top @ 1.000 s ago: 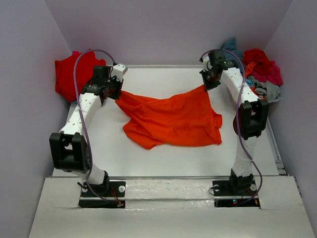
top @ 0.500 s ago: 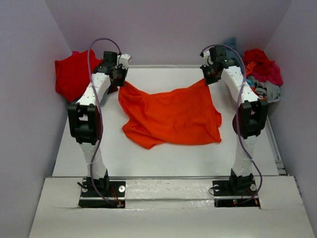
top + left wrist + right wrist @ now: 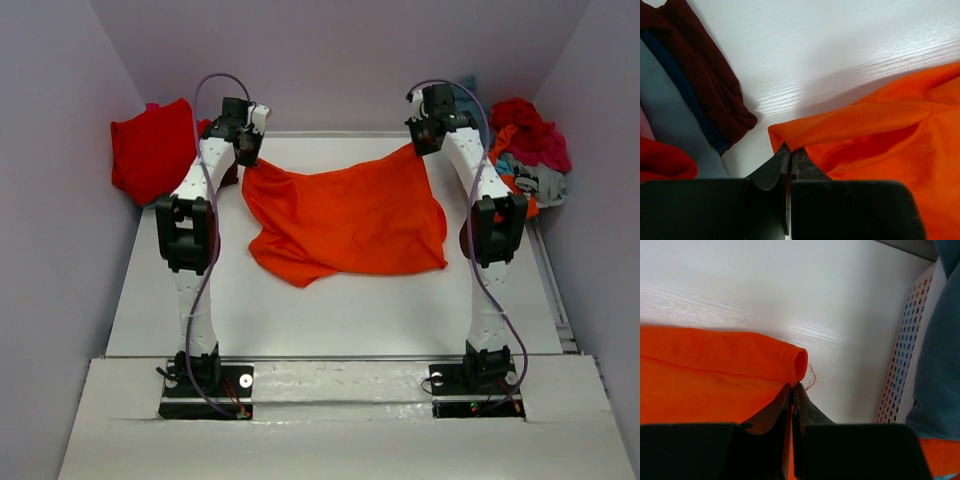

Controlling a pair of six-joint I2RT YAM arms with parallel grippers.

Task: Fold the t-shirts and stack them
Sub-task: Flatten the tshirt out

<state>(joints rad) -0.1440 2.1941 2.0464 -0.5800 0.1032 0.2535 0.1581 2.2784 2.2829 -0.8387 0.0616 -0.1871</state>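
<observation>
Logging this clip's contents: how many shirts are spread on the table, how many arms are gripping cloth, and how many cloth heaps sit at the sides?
Spread shirts: 1, the orange t-shirt on the table
Arms gripping it: 2, left tool and right tool
Cloth heaps: 2, red-topped heap at left, mixed-colour heap at right
Total: 5

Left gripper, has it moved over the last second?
Yes. The left gripper, shut on a corner of the orange shirt, has moved right, away from the red pile, and closer to the far edge of the table.
</observation>
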